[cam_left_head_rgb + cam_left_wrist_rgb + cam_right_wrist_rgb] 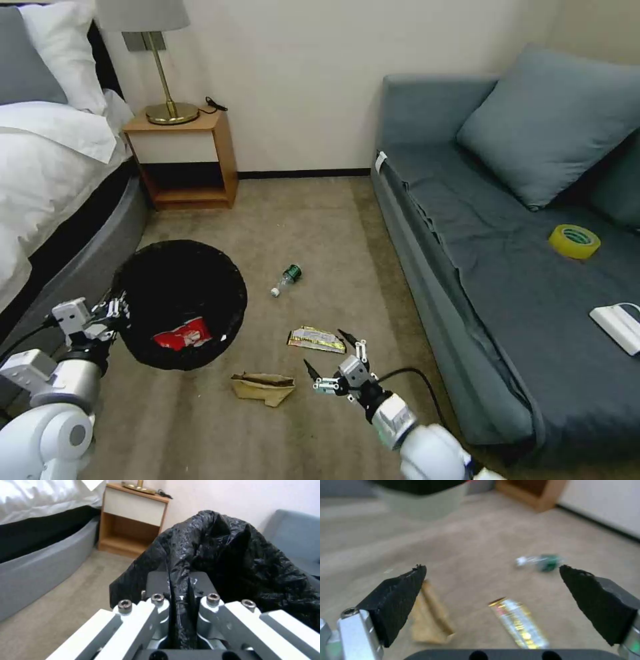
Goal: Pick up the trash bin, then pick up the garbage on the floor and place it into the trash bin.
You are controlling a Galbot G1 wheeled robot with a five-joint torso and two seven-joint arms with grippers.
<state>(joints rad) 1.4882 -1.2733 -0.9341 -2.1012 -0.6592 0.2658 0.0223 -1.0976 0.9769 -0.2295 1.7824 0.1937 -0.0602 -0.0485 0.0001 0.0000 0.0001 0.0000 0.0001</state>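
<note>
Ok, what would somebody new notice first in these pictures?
The trash bin with its black bag, near the bed, its rim pinched by the left gripper; a red-and-white wrapper lies inside. The open right gripper hovers above the carpet between the brown paper and snack wrapper.

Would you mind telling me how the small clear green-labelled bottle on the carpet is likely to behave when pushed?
The small clear green-labelled bottle lies on its side, so it would probably roll. It looks empty, so likely light. The open right gripper may find its smooth round body slippery.
</note>
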